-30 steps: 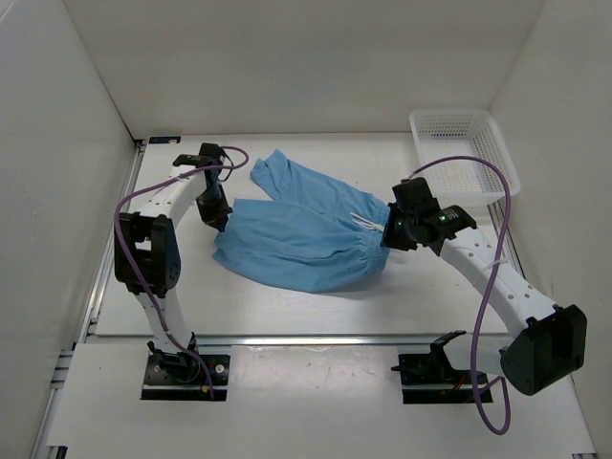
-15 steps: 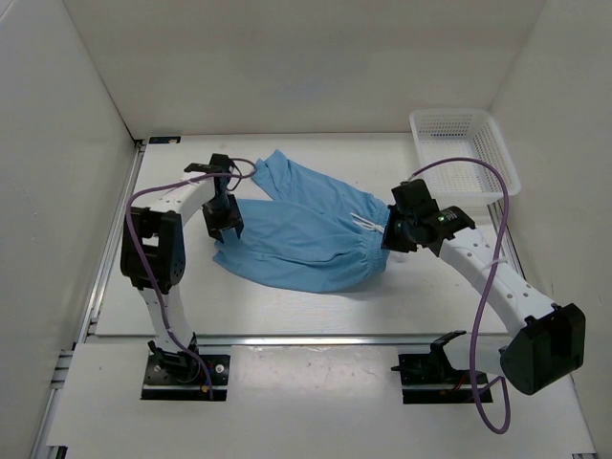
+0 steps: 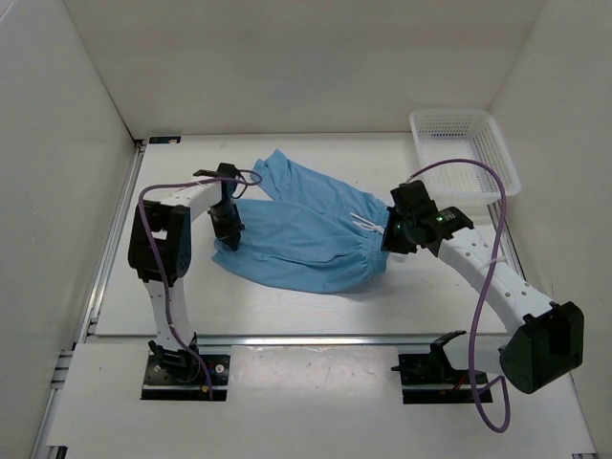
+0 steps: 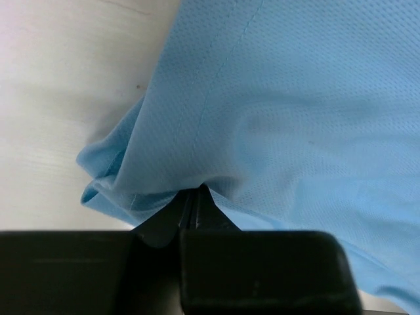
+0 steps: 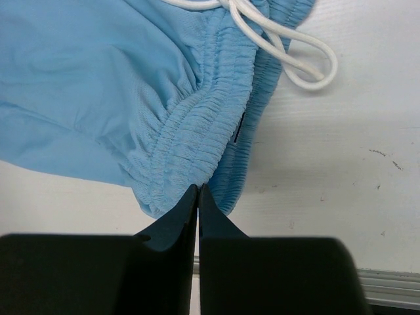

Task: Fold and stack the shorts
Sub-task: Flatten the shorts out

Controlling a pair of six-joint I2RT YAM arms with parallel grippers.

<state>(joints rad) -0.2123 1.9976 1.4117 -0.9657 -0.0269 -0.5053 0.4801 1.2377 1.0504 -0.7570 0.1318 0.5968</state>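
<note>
— Blue fabric: where do the shorts [image 3: 306, 239] lie?
— Spread on the white worktop [image 3: 287, 308] between the two arms, waistband [image 5: 197, 131] to the right, legs to the left, one leg reaching toward the back.
— And the left fingers [image 4: 189, 207]?
— Together, pinching a puckered fold at the near leg's hem.
— And the right fingers [image 5: 194, 210]?
— Together too, empty, above the edge of the gathered waistband. The white drawstring [image 5: 259, 26] loops onto the worktop just beyond.
— Anything else?
— A white mesh basket [image 3: 464, 153] in the far right corner, apart from the shorts.
</note>
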